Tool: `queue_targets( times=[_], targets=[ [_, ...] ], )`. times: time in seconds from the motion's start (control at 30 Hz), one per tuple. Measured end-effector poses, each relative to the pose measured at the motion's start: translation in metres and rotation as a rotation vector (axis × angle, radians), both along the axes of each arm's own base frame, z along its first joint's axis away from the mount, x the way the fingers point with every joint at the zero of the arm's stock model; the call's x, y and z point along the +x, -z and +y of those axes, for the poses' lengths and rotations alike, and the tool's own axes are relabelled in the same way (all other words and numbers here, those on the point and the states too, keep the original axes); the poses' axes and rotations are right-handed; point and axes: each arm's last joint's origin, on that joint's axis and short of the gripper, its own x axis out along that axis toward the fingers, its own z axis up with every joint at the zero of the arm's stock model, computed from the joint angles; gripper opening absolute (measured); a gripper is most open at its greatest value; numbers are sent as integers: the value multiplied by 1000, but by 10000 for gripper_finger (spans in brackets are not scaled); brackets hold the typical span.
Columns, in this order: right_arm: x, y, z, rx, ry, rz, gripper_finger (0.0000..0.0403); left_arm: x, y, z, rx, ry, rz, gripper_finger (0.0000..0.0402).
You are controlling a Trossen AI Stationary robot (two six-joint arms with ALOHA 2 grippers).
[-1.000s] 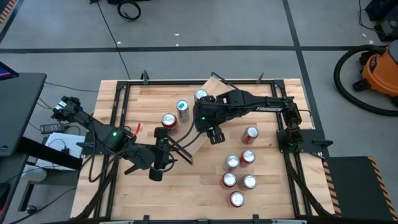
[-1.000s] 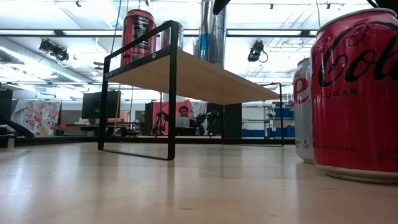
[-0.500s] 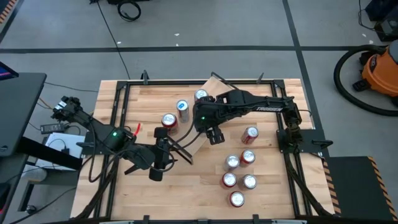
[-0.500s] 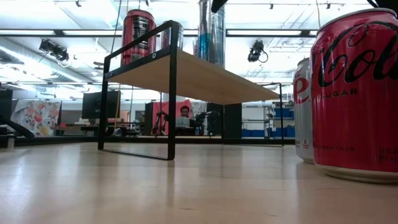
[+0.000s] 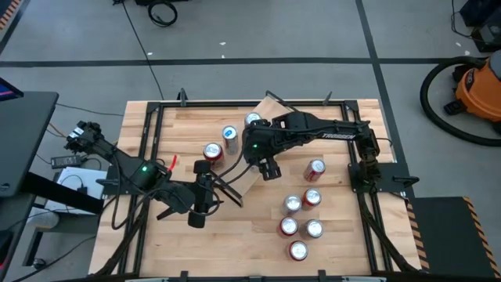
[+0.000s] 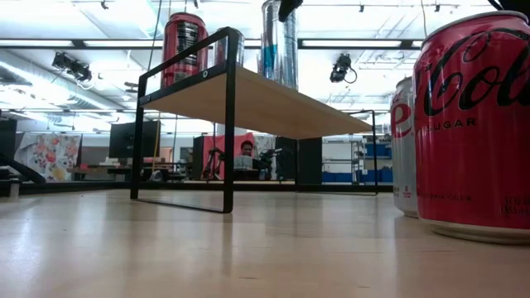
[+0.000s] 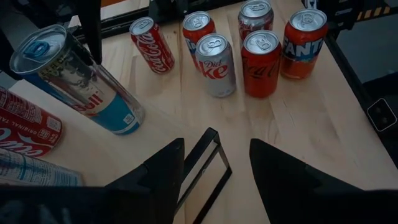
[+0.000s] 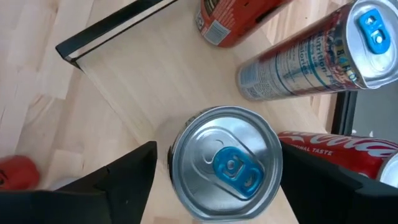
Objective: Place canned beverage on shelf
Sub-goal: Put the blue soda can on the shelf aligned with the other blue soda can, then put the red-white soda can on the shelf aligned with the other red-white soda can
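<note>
Grey floor (image 5: 258,39) crossed by dark tape lines surrounds the wood table (image 5: 337,235). An orange vacuum (image 5: 479,90) with a black hose stands at the right. A black cable (image 5: 163,12) lies coiled at the far edge, and a dark desk (image 5: 19,141) sits at the left. In the low view, ceiling light strips (image 6: 91,43) run across, a poster (image 6: 50,157) hangs at left, blue shelves (image 6: 377,161) at right, and a person (image 6: 246,153) sits far back.
</note>
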Motion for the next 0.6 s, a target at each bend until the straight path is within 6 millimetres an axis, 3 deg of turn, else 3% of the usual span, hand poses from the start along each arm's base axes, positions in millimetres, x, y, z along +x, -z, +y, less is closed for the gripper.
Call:
queue_targets(
  times=[0.6],
  targets=[
    [-10,-9,10,-73,26,9,349,0,0,0,2,2,1,192]
  ],
)
